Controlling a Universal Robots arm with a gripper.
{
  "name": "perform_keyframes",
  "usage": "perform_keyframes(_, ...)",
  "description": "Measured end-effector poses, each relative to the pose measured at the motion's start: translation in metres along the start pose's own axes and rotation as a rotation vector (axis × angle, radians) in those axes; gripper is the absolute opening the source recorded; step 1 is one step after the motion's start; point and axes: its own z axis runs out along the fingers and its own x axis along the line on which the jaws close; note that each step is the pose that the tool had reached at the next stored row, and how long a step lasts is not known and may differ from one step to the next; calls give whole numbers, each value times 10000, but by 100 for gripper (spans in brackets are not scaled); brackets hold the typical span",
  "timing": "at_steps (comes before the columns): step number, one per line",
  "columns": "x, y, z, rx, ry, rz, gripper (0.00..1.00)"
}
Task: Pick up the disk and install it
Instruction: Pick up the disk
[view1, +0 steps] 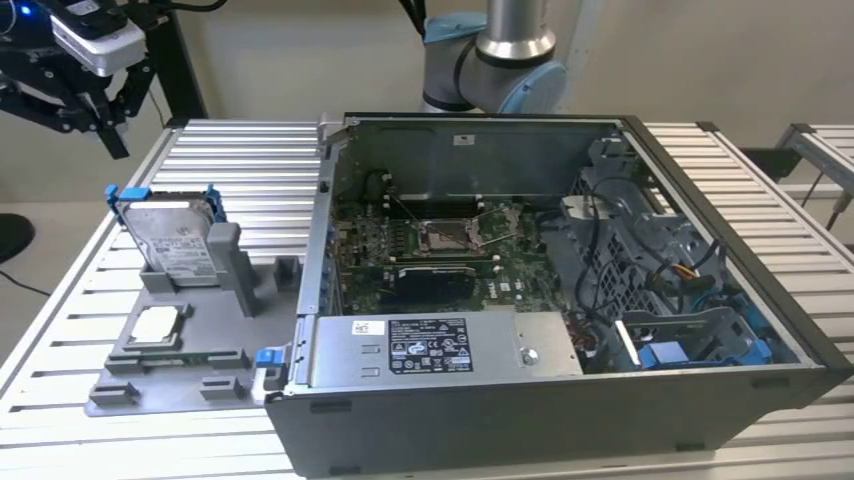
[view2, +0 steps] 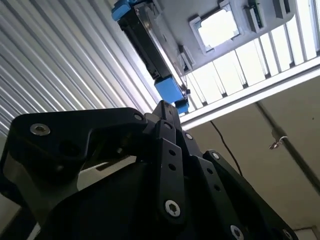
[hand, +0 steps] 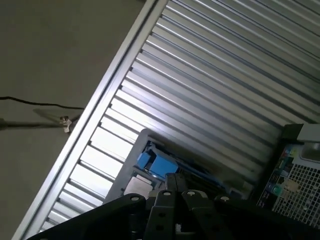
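Observation:
The disk (view1: 171, 238) stands upright in a slot of the grey holder (view1: 187, 350) on the slatted table, at the exterior view's left; it is silver-grey with a white label and a blue frame. My gripper (view1: 115, 145) hangs well above it, towards the far left corner, touching nothing. In both wrist views the black fingers (view2: 165, 112) come together at their tips, so the gripper (hand: 175, 181) looks shut and empty. The disk's blue frame (view2: 170, 90) shows just past the fingertips, as does the disk (hand: 156, 165) in the first wrist view.
An open computer case (view1: 561, 290) takes up the table's middle and right, with a blue drive bay (view1: 667, 355) in its near right corner. A small square chip (view1: 154, 325) lies flat in the holder. The table edge (hand: 100, 110) and the floor lie beyond.

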Motion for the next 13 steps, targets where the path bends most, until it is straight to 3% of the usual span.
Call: perform_keyframes(13, 1, 1, 4, -40, 108, -1669, 0)
